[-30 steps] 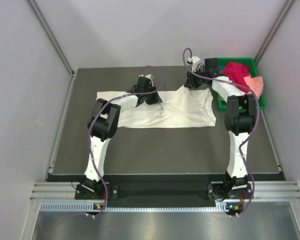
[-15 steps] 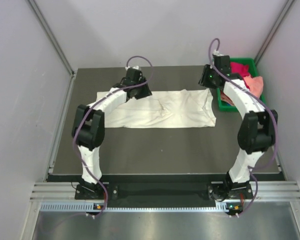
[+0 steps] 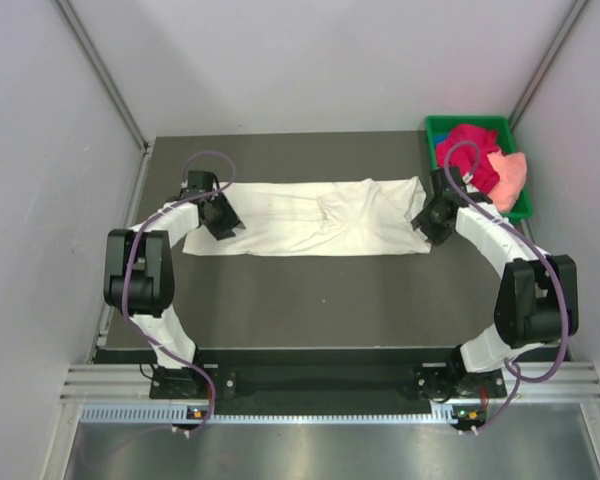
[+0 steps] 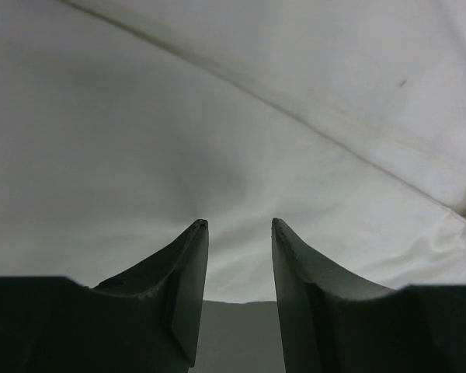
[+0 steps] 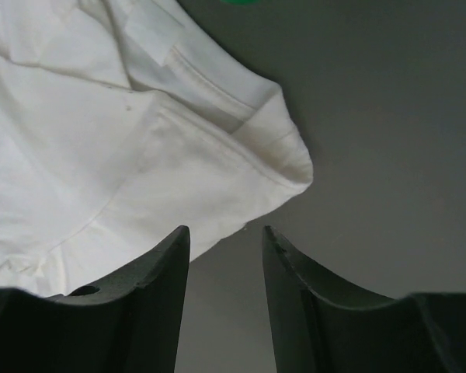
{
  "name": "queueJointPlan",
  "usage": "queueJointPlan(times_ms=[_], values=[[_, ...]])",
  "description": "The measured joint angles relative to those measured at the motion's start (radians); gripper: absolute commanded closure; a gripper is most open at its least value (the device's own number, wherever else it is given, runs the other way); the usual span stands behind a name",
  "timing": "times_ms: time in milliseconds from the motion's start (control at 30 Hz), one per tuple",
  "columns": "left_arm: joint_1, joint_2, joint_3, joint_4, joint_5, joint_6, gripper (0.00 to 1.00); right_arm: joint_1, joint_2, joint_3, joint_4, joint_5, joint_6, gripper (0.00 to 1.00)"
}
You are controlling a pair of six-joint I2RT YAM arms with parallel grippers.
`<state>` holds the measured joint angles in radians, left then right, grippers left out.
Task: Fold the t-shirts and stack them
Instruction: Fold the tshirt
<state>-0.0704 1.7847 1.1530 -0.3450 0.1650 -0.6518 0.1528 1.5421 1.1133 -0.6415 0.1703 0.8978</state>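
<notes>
1 of at least 4 t-shirts is in work, and none looks finished. The cream-white shirt [image 3: 320, 215] lies flat across the table [image 3: 330, 290] as a long band, seemingly folded lengthwise. By this reading it needs more folds before it is a compact packet. The magenta-red shirt [image 3: 468, 148], the peach-pink shirt [image 3: 512, 172] and a blue one sit crumpled in the green tray [image 3: 435, 126] at the far right, unfolded, so no stack exists yet. The left gripper [image 3: 223, 218] sits low at the band's left end, jaws a narrow gap apart with nothing between them. The right gripper [image 3: 428, 216] is at the right end, likewise parted and empty over the shirt's corner. Count: at least 4 shirts, 1 tray, 2 grippers.
</notes>
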Motion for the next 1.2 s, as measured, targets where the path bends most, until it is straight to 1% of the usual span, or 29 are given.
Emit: queueJointPlan(times_ms=[133,233,467,567,633,667,800,1033,1200], values=[[0.014,0.0,-0.026,-0.028,-0.008,-0.01,0.57,0.0,-0.003,-0.05,0.006,0.028,0.034,0.57],[0.019,0.0,-0.034,-0.03,-0.039,-0.011,0.56,0.0,-0.006,-0.098,0.03,0.047,0.047,0.57],[0.031,-0.004,-0.056,-0.032,-0.138,-0.016,0.56,0.0,0.001,-0.177,0.141,0.073,0.057,0.57],[0.031,-0.004,-0.056,-0.032,-0.181,-0.015,0.55,0.0,0.032,-0.179,0.19,0.096,0.055,0.62],[0.032,-0.003,-0.055,-0.035,-0.209,-0.016,0.55,0.0,0.053,-0.18,0.213,0.11,0.052,0.68],[0.032,-0.002,-0.053,-0.038,-0.223,-0.016,0.55,0.0,0.062,-0.186,0.224,0.114,0.047,0.77],[0.032,0.003,-0.044,-0.055,-0.287,-0.017,0.55,0.0,0.066,-0.21,0.24,0.117,0.039,1.0],[0.032,0.012,-0.032,-0.1,-0.415,-0.017,0.54,-0.001,0.055,-0.225,0.233,0.118,0.008,1.0],[0.033,0.013,-0.035,-0.123,-0.477,-0.024,0.54,-0.001,-0.025,-0.303,0.22,0.117,-0.016,1.0]])
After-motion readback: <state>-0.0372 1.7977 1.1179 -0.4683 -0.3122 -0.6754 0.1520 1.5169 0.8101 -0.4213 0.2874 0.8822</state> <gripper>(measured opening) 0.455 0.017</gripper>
